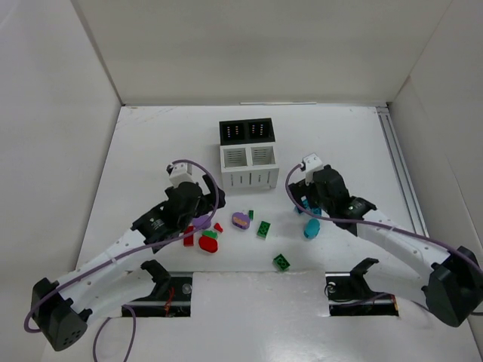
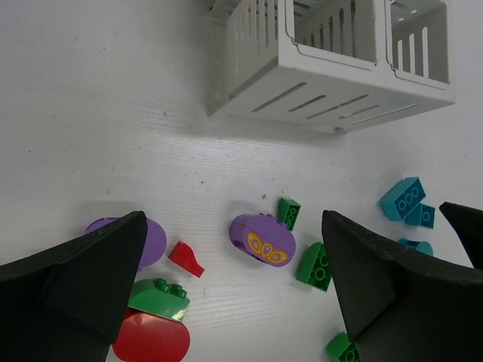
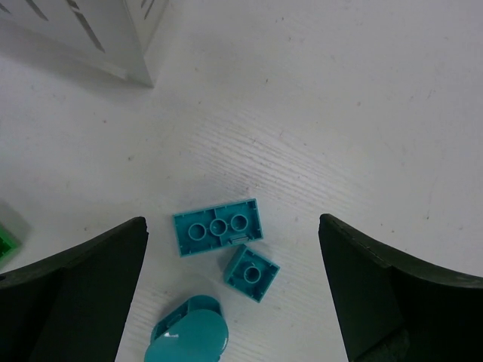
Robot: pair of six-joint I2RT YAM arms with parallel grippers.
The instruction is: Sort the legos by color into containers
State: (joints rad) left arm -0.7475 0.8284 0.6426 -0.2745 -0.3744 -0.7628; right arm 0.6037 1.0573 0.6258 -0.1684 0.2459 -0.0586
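Right fingers (image 3: 75, 294) spread, empty, over the teal bricks (image 3: 218, 227) on the table (image 1: 151, 151), about 4 o'clock of the bin block (image 1: 247, 154). Left fingers (image 2: 68, 279) spread, empty. Bricks judged light, rigid, slick: pinch flat long sides.

White arms (image 1: 113, 260), black joints (image 1: 181, 207), purple cables (image 1: 198, 164)

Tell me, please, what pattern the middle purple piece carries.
Purple piece: orange butterfly-like mark, clearest in left wrist view.

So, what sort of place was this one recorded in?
Probably a lab robot workcell: a white table boxed in by plain white walls, a left arm and right arm bolted at its near edge, and legos and a bin block laid out.
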